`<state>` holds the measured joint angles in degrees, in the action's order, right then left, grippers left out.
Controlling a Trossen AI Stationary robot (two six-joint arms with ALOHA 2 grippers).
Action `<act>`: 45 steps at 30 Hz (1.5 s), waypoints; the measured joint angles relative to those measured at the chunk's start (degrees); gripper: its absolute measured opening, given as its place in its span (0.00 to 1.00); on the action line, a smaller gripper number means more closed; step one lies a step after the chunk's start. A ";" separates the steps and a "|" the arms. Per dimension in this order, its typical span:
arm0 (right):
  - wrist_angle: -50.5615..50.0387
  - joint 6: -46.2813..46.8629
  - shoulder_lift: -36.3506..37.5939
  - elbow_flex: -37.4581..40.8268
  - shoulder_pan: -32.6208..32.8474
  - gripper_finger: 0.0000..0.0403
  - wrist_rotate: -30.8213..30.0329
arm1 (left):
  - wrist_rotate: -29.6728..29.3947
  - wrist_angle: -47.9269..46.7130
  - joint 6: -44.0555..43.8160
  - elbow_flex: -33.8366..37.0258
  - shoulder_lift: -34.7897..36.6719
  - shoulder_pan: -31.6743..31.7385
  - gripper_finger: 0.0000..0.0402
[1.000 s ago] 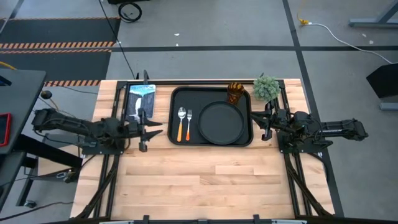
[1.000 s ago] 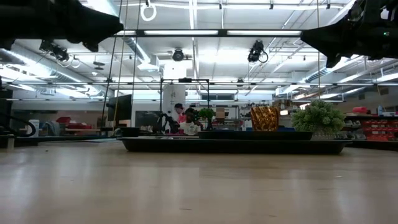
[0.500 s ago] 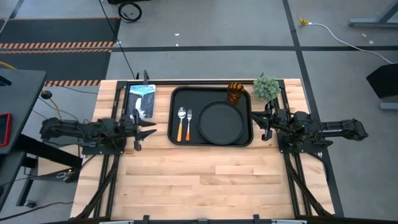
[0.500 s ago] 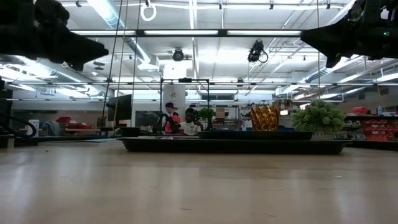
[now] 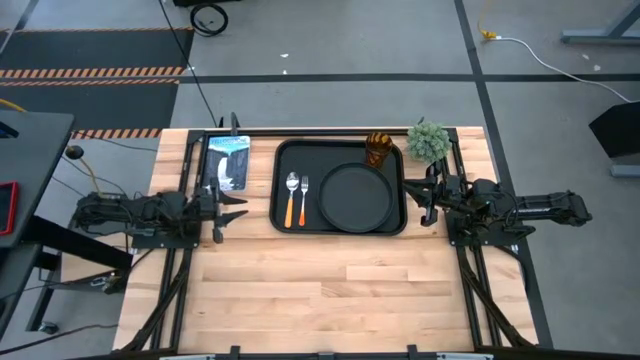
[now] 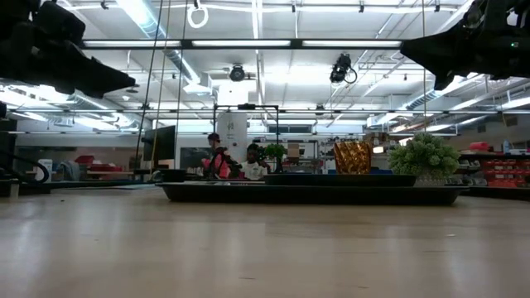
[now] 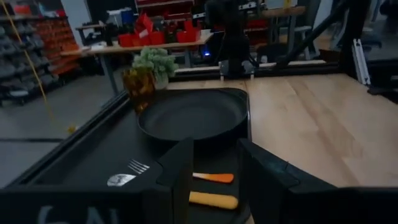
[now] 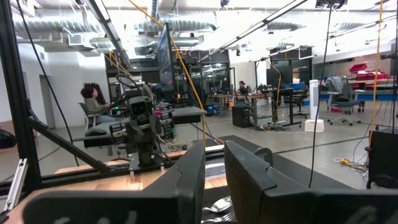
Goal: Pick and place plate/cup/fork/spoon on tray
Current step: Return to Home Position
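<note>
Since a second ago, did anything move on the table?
Only the left tool: it slid back toward its own side of the table, away from the tray, empty and open. The right tool, plate, cup, fork and spoon stayed put.

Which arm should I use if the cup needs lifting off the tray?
Right. The cup stands in the tray's far right corner, close to the right gripper; the left gripper waits beyond the opposite edge.
</note>
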<state>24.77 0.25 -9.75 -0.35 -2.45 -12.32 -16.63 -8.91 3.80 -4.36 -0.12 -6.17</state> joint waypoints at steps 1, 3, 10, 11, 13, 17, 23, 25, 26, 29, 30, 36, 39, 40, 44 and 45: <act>0.00 0.01 0.01 0.01 0.00 0.17 0.01 | -0.01 -0.02 1.01 0.00 -0.02 0.00 0.33; -0.02 0.00 0.00 0.01 -0.01 0.17 0.00 | -0.05 -0.06 3.00 0.00 -0.13 -0.16 0.33; -0.02 0.00 0.02 -0.01 0.00 0.17 0.00 | -0.10 2.82 4.32 0.37 -0.21 -0.22 0.33; 0.00 0.00 0.02 0.00 0.01 0.17 0.00 | -0.12 3.09 4.32 0.39 -0.22 -0.22 0.33; -0.02 0.00 0.02 0.01 -0.01 0.17 0.00 | -0.10 3.22 4.32 0.39 -0.22 -0.22 0.33; -0.01 0.00 0.02 0.00 -0.01 0.17 0.00 | -0.10 3.43 4.32 0.39 -0.22 -0.22 0.33; 0.00 0.00 0.02 0.00 -0.01 0.17 0.00 | -0.10 3.57 4.32 0.37 -0.22 -0.22 0.33; 0.00 0.00 0.00 0.01 -0.01 0.17 0.00 | -0.10 3.67 4.32 0.37 -0.22 -0.22 0.33; 0.00 0.00 0.00 0.01 -0.01 0.17 0.00 | -0.10 3.67 4.32 0.37 -0.22 -0.22 0.33; -0.01 0.00 0.02 0.01 0.00 0.17 0.00 | -0.09 3.67 4.32 0.34 -0.22 -0.22 0.33; 0.00 0.00 0.02 0.00 0.00 0.17 0.00 | -0.10 3.69 4.32 0.33 -0.22 -0.22 0.33; -10.74 0.00 2.41 0.00 0.42 0.17 0.00 | -0.08 3.72 4.32 0.28 -0.22 -0.22 0.33; -19.74 0.00 5.63 0.01 0.91 0.17 0.02 | -0.08 3.63 4.32 0.28 -0.22 -0.22 0.33; -21.81 -0.01 6.73 0.00 0.92 0.17 0.04 | -0.08 3.57 4.32 0.28 -0.22 -0.22 0.33; -22.14 0.00 9.32 -0.01 0.67 0.17 0.94 | -0.08 3.45 4.32 0.26 -0.24 -0.22 0.33; -21.92 0.00 9.62 -0.01 0.56 0.17 0.96 | -0.08 3.41 4.32 0.26 -0.24 -0.22 0.33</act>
<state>2.85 0.25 -0.13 -0.36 -1.89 -11.36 -16.71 -5.50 8.12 -4.10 -0.36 -6.39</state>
